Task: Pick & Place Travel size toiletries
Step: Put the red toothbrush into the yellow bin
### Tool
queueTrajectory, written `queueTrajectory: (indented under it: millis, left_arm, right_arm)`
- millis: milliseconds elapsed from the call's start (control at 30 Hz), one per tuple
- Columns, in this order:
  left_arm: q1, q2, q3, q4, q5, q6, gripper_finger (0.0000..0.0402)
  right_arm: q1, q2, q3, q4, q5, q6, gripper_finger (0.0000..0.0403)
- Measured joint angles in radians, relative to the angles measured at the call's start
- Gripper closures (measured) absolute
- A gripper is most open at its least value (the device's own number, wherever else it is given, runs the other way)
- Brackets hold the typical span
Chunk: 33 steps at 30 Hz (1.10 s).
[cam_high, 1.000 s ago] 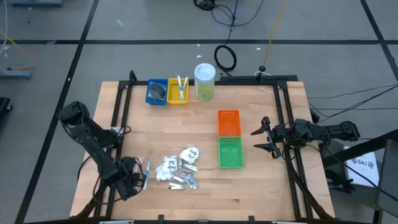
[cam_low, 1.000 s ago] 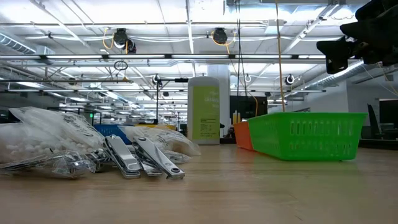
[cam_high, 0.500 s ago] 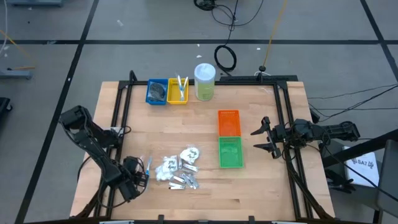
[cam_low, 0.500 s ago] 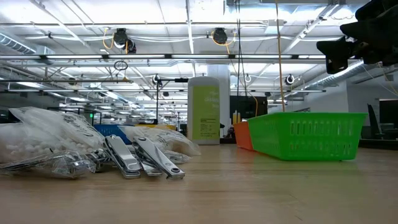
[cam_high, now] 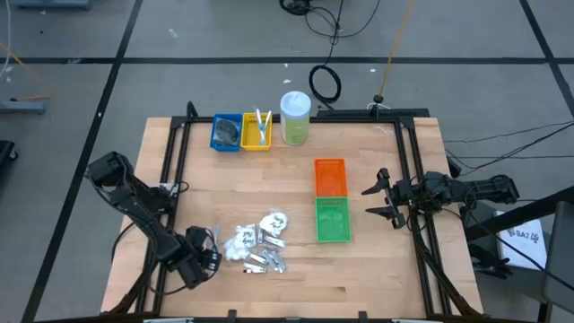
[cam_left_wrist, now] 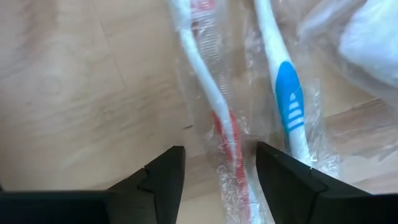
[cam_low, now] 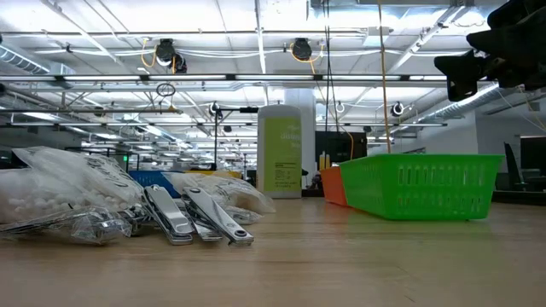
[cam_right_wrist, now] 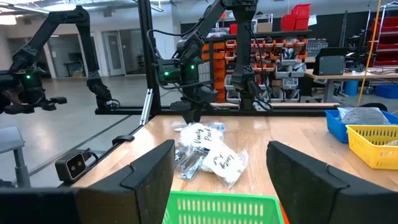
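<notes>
Left gripper (cam_high: pixel 208 256): we are seeing it low at the near left of the table, just left of the pile, its two dark fingers (cam_left_wrist: pixel 163 177) standing apart on either side of a wrapped red-and-white toothbrush (cam_left_wrist: pixel 214 118); we cannot tell whether they are pressing on it
Blue-and-white toothbrush (cam_left_wrist: pixel 287 102): we are seeing it in clear wrap just beside the red one, outside the fingers
Toiletries pile (cam_high: pixel 260 242): we are finding white crinkly packets and silvery clippers (cam_low: pixel 192 215) lying together near the table's near edge, left of the green tray
Blue tray (cam_high: pixel 226 132): it is sitting at the far left of the table with a dark grey item inside
Yellow tray (cam_high: pixel 256 130): it is touching the blue tray's right side and holding slim sticks
White tub (cam_high: pixel 295 117): it is standing upright just right of the yellow tray
Orange tray (cam_high: pixel 330 176): it is lying right of centre, far side of the green tray
Green tray (cam_high: pixel 333 219): it is lying just near of the orange one
Right gripper (cam_high: pixel 378 199): we are seeing it held above the table's right edge, beside the two trays, fingers spread wide and holding nothing
</notes>
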Motion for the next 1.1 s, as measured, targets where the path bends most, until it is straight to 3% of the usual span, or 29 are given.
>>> queueTrajectory:
  millis: [233,433,667,767,1000,1100]
  left_arm:
    - [0.022,0.001,-0.001,-0.003,-0.013,0.03,0.0294]
    - [0.024,0.0,-0.002,-0.049,-0.118,0.101,0.0384]
    - [0.026,-0.071,-0.004,-0.134,-0.179,0.111,0.0393]
    - [0.026,-0.129,-0.004,-0.159,-0.289,0.123,0.0394]
    - [0.082,-0.263,-0.004,-0.157,-0.718,0.298,0.0395]
    - [0.148,-0.31,-0.003,-0.158,-0.852,0.413,0.0392]
  right_arm:
    - [0.0,0.0,0.0,0.0,0.0,0.0,0.0161]
    - [0.0,0.0,0.0,0.0,0.0,0.0,0.0161]
    - [0.0,0.0,0.0,0.0,0.0,0.0,0.0161]
    - [0.0,0.0,0.0,0.0,0.0,0.0,0.0161]
    - [0.0,0.0,0.0,0.0,0.0,0.0,0.0161]
    - [0.0,0.0,0.0,0.0,0.0,0.0,0.0161]
